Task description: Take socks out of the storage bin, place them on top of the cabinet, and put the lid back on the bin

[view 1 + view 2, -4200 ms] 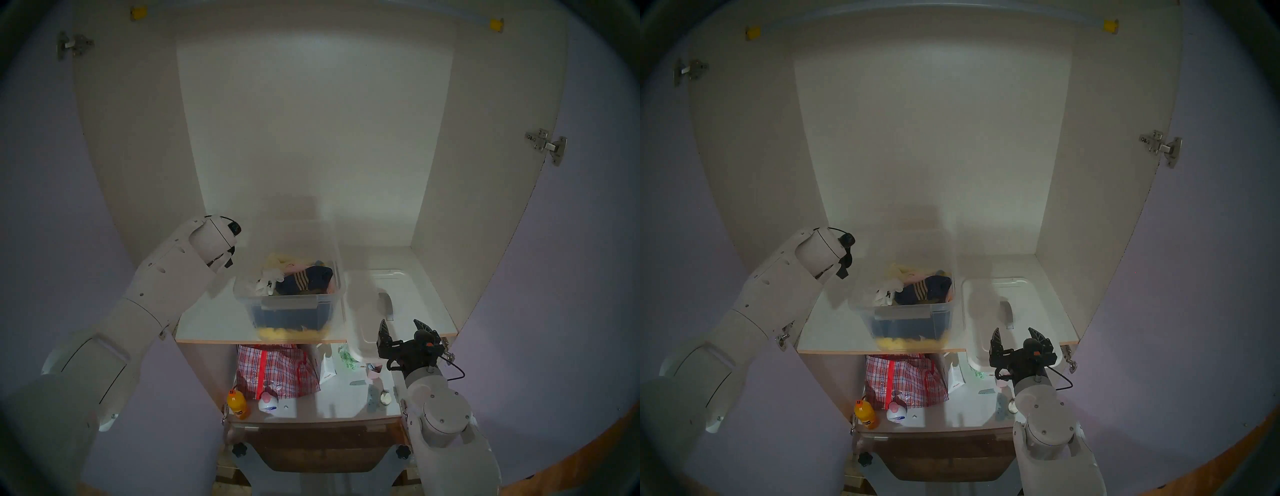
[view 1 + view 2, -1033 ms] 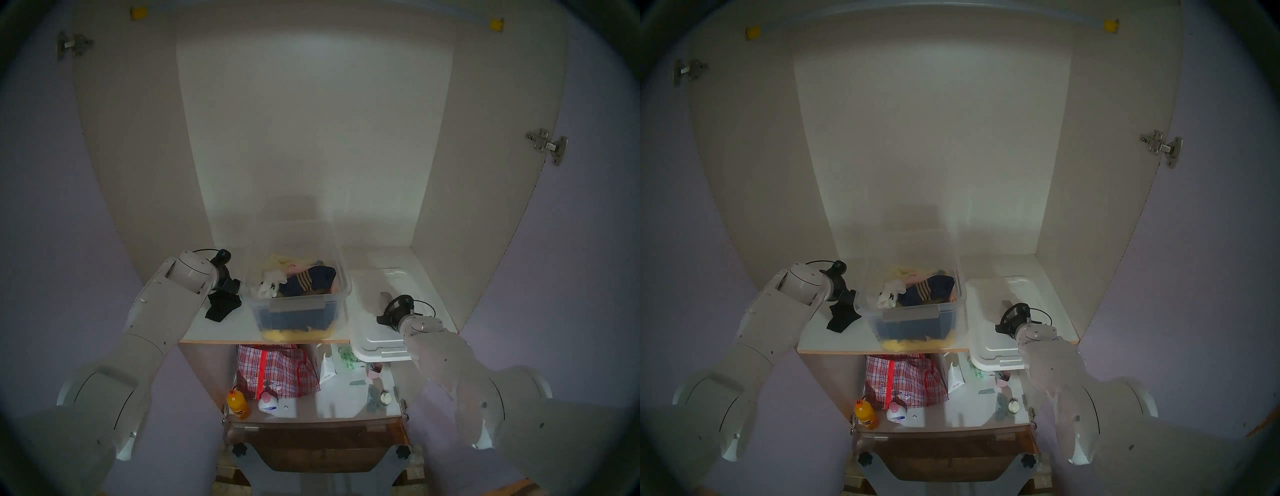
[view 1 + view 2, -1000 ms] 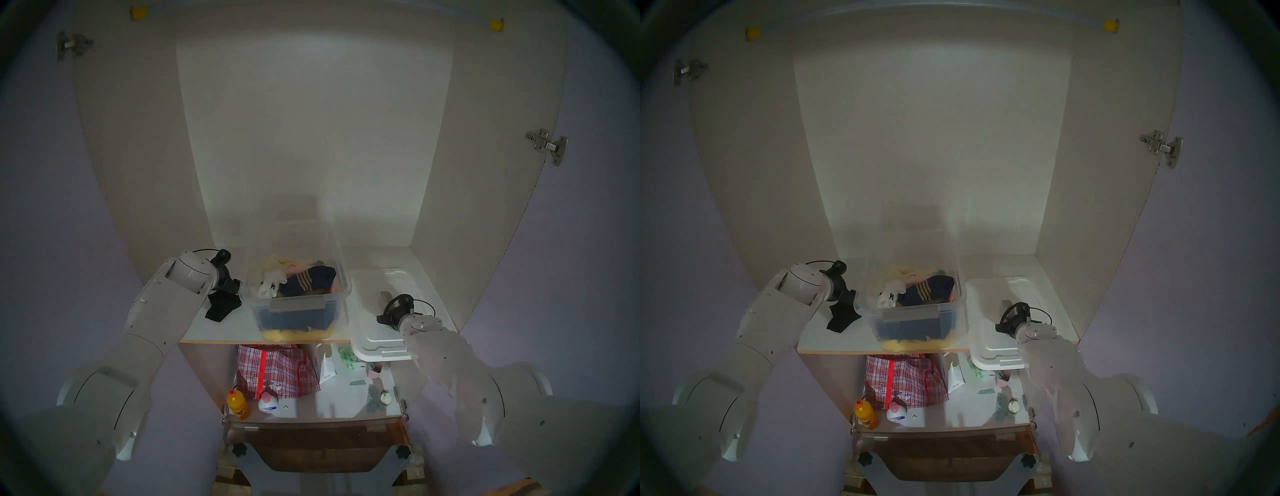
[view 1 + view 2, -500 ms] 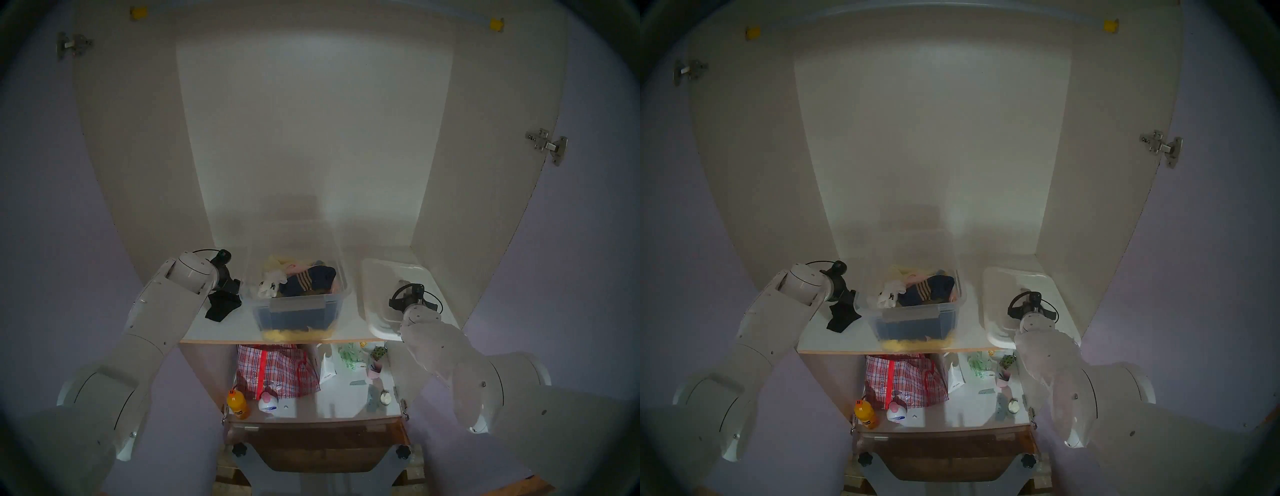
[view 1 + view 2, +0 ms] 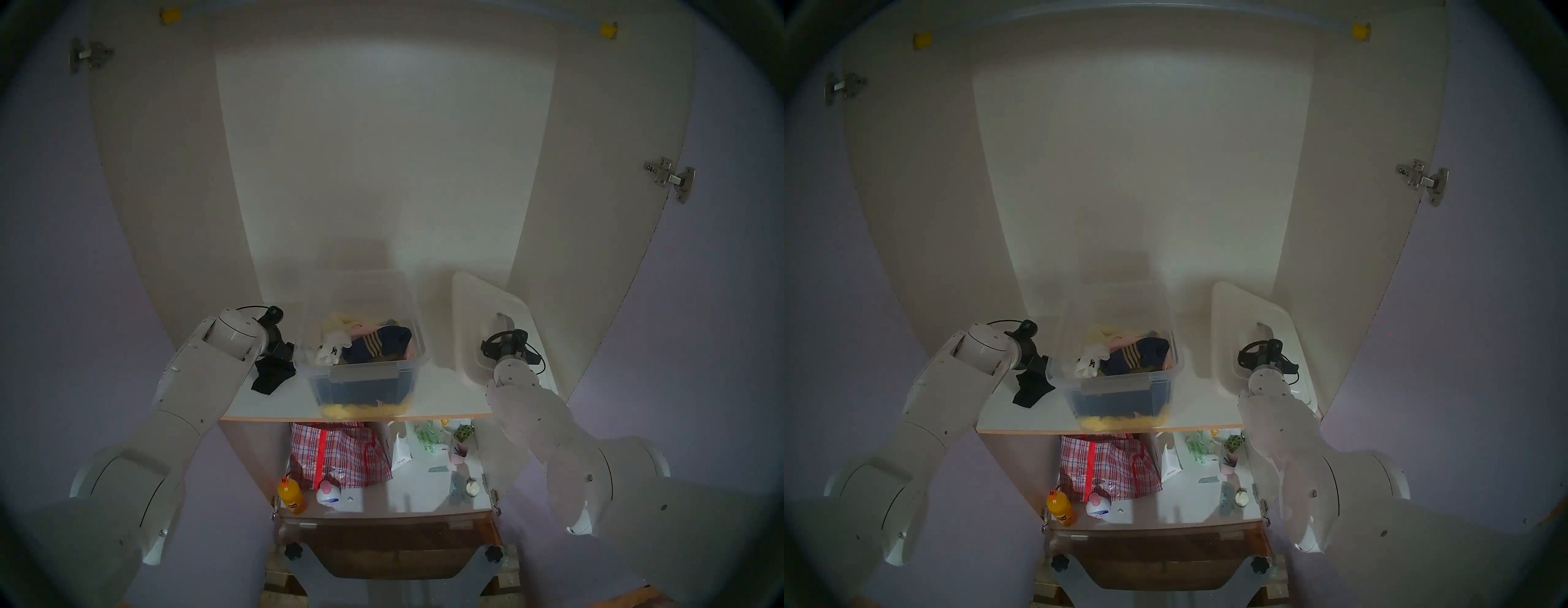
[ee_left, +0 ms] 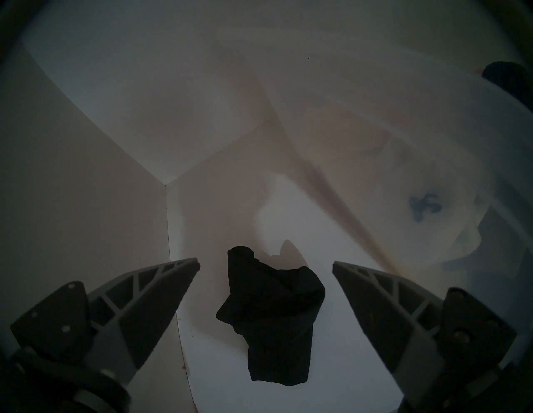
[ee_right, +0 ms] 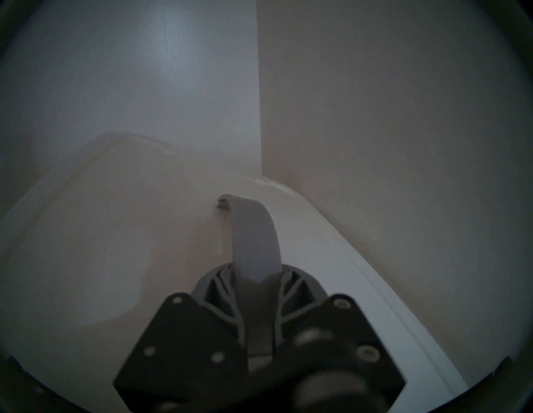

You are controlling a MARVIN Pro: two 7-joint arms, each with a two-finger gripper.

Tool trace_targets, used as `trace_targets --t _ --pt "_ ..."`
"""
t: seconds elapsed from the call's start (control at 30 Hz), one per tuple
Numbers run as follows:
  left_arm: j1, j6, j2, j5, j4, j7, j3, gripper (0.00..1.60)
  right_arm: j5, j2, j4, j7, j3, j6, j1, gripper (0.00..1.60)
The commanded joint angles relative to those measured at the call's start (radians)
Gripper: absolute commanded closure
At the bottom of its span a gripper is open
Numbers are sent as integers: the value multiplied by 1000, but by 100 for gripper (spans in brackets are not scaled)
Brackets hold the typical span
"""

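Observation:
The black socks (image 5: 271, 375) (image 6: 271, 311) lie crumpled on the cabinet's white board (image 5: 271, 405), just left of the clear storage bin (image 5: 360, 390). My left gripper (image 6: 265, 262) hovers over the socks, open, with its fingers apart on either side and not touching them. The bin stands uncovered, with a navy striped sock (image 5: 377, 342) and white socks (image 5: 331, 346) inside. At the right, the white lid (image 5: 475, 305) (image 7: 86, 230) is lifted off the board and tilted up steeply. My right gripper (image 7: 256, 271) is shut on the lid's grey handle (image 7: 253, 236).
The cabinet's right wall (image 5: 547, 297) stands close behind the lid, and the left wall (image 6: 72, 202) is close to my left gripper. A lower shelf holds a plaid bag (image 5: 339, 454), an orange bottle (image 5: 290, 494) and small items. A brown drawer unit (image 5: 382, 547) sits below.
My right gripper has raised the lid by its handle from lying flat on the board to a steep tilt, further back. The left arm has moved down and its gripper has opened, and the black socks now lie on the board.

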State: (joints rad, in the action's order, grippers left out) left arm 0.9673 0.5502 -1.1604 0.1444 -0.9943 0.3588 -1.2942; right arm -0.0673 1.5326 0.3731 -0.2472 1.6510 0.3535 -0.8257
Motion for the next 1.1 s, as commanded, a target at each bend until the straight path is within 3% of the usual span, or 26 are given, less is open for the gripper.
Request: trace_targets --t 0.0,0.13,0.3,0.43,0.57,0.7,0.93,1.07 --pt "-27 -9 2 -1 -21 1 -6 0 14 4 103 -40 -7 47 53 160" --pt "-27 -9 2 -1 -20 1 -6 0 32 7 145 -53 -25 42 58 160" --pt "-27 -9 2 -1 -20 1 -6 0 50 17 244 -45 -49 -12 44 160" --pt "-28 -10 2 -1 -20 1 -6 0 94 18 310 -29 -108 -85 30 160" --pt "-28 -11 2 -2 -21 1 -5 0 90 26 406 -39 -146 -214 11 160" --pt "-27 -12 3 -2 -22 2 -5 0 69 48 556 -35 -151 -396 -36 160" --pt "-27 -12 3 -2 -22 2 -5 0 58 98 764 -34 -172 -617 -106 160" --pt "-27 -13 4 -3 -23 3 -5 0 56 129 817 -36 -203 -734 -131 160"
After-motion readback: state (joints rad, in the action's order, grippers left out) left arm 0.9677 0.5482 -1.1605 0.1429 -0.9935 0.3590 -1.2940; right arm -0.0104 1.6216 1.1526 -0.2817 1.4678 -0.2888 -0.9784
